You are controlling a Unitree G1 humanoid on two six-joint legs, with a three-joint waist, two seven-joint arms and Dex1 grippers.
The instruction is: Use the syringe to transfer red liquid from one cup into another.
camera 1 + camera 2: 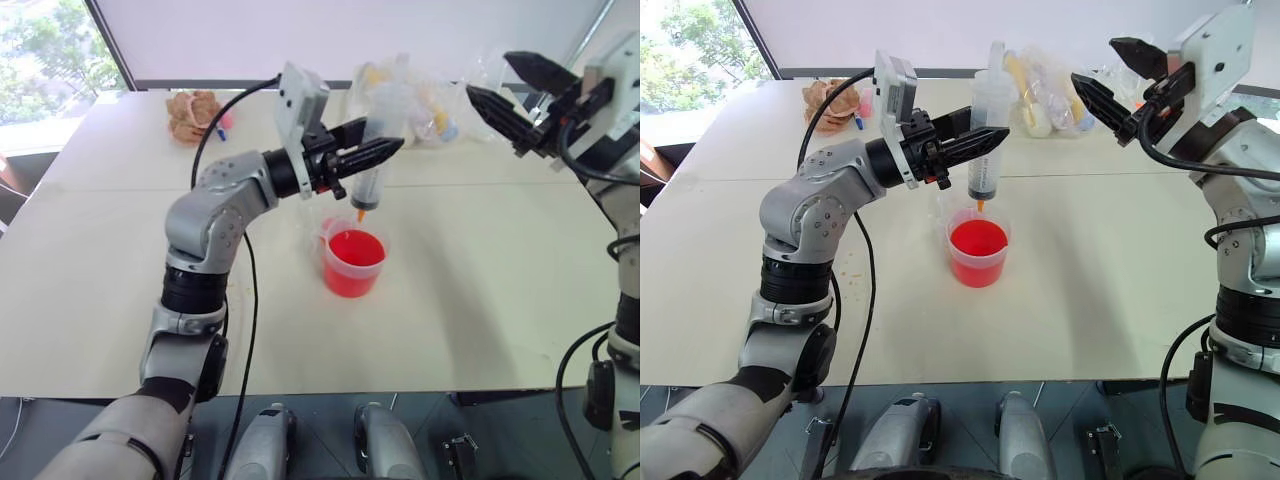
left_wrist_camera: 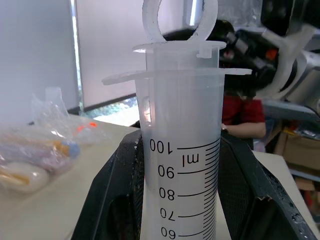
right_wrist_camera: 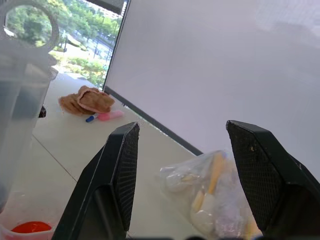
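Note:
The syringe (image 1: 368,188) hangs upright with my left gripper (image 1: 385,140) shut on its barrel, the fingers (image 2: 115,200) on either side. Its orange tip (image 1: 360,214) is just above the red liquid (image 1: 356,248) in the red-looking cup (image 1: 350,280) at mid table. The plunger (image 2: 180,30) sits pushed almost fully in, and the barrel looks colourless. My right gripper (image 1: 490,75) is raised to the right of the syringe's top, open and empty. A faint see-through shape (image 1: 943,205) behind the red cup may be the other cup; I cannot tell.
Clear plastic bags (image 1: 430,100) with pale items lie at the table's back, behind the syringe. A brown crumpled thing (image 1: 193,115) with a pink and blue pen (image 1: 222,125) lies back left. The table's front edge (image 1: 330,392) is near me.

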